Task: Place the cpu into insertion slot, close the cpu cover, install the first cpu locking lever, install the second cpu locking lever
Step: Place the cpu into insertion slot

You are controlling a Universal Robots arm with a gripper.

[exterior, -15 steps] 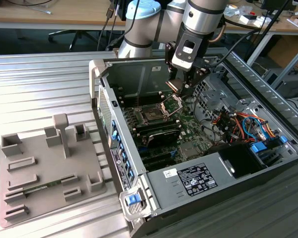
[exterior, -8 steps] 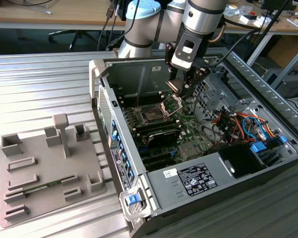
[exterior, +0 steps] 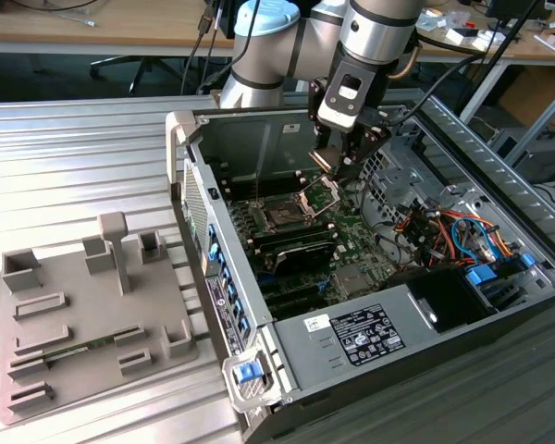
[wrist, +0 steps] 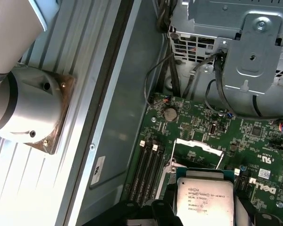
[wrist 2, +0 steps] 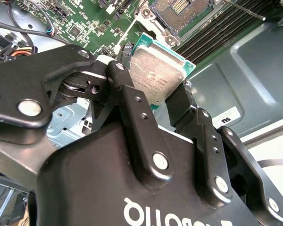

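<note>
My gripper hangs over the motherboard inside the open computer case, shut on the cpu. In the second wrist view the cpu sits tilted between the two black fingers, silvery top showing, with my gripper above and short of the insertion slot. The cpu shows its printed metal top in the first wrist view. The cpu cover stands swung open beside the socket. In the exterior view the insertion slot lies bare, the cpu cover raised at its far side.
A grey fixture plate with slots and an upright post lies on the exterior view's left. The case wall rises between it and the board. Orange and blue cables crowd the right. Memory slots flank the socket.
</note>
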